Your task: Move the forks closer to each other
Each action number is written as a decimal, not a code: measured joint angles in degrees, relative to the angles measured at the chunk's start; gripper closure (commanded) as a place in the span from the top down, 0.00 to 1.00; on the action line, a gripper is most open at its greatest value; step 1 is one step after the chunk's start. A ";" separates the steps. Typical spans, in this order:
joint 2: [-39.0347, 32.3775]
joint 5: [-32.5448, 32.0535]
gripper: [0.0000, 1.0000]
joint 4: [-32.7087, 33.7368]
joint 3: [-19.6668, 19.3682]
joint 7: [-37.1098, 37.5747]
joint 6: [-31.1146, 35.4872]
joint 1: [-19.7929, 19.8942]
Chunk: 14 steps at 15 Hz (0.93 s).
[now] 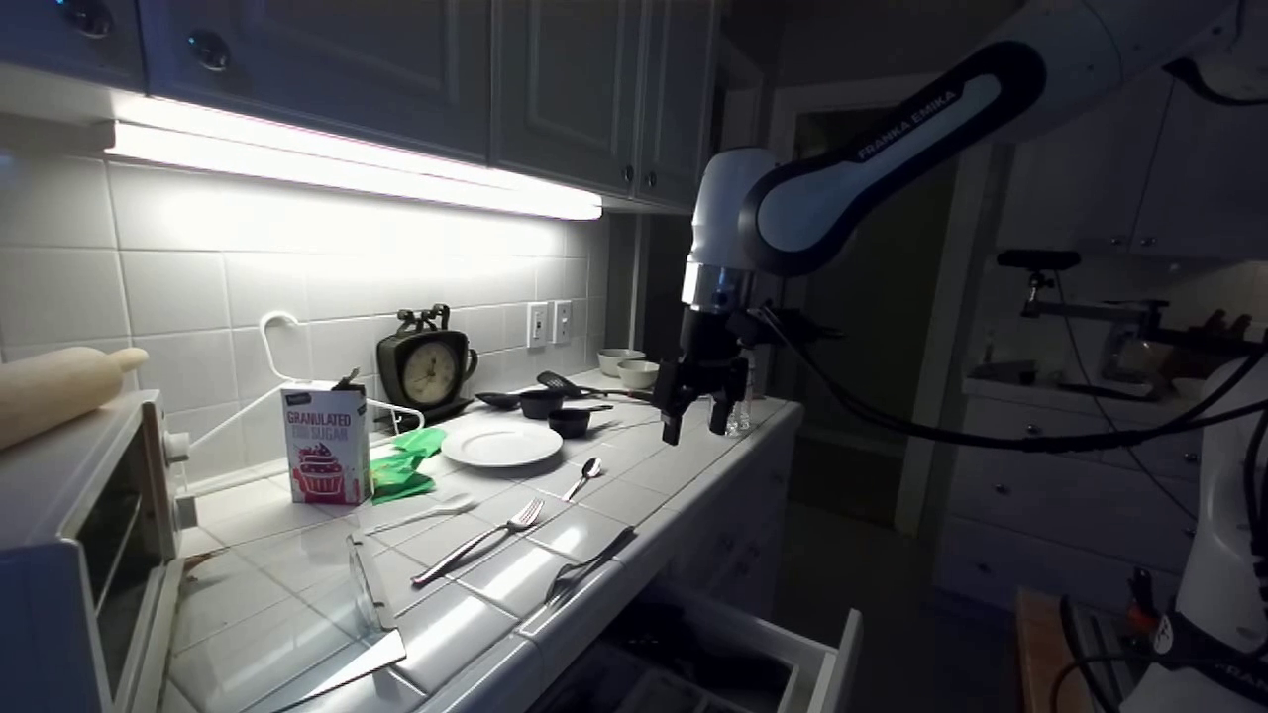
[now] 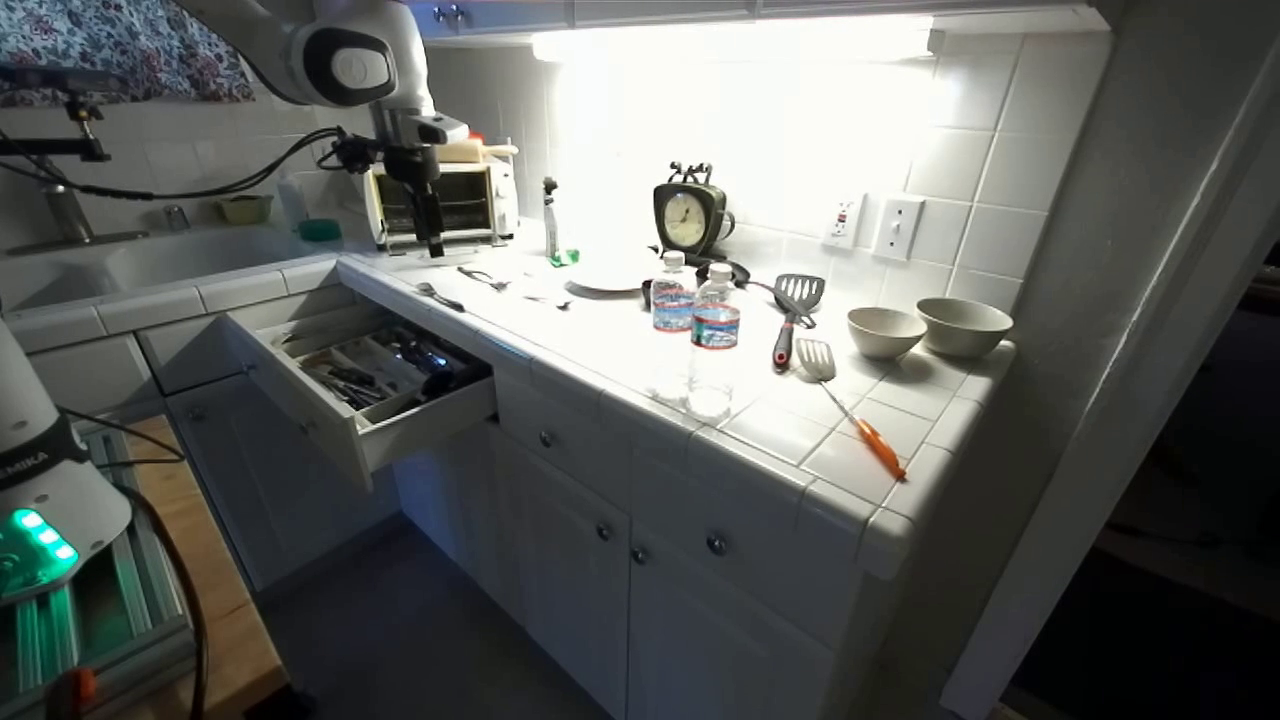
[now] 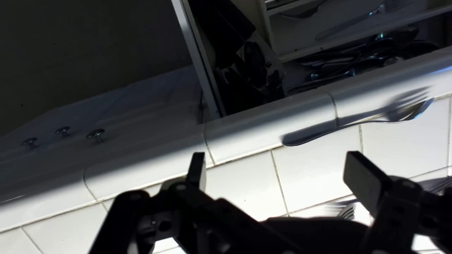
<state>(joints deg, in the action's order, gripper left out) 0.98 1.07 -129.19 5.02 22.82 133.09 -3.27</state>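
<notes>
We saw a white arm (image 1: 842,203), smooth and rounded, with a black band (image 1: 1020,69) on which FRANKA EMIKA was written in pale letters (image 1: 906,124). Near its end, a ring (image 1: 713,285) shone silvery. The cables (image 1: 1050,443) and the gripper (image 1: 695,428) were black, but the flat pads (image 3: 360,181) looked grey. On the white base (image 2: 80,490) we noticed green lights (image 2: 47,535).

The gripper (image 3: 277,173) stands spread wide; one fork (image 3: 348,126) lies beyond it, another fork (image 3: 348,212) partly hidden behind it.
</notes>
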 measured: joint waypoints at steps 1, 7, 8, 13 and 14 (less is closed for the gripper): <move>-0.63 0.52 1.00 -0.08 0.15 1.28 0.95 -0.12; -5.52 7.45 1.00 -0.90 1.05 1.10 10.21 -1.75; -6.30 8.85 1.00 -0.94 1.24 -0.06 11.53 -1.96; -9.66 12.10 1.00 -0.92 2.25 -5.03 16.18 -2.37; -10.22 12.24 1.00 -0.91 2.43 -5.35 16.83 -2.40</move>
<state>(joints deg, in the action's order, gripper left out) -9.25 13.30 -130.10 7.45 17.46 149.92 -5.67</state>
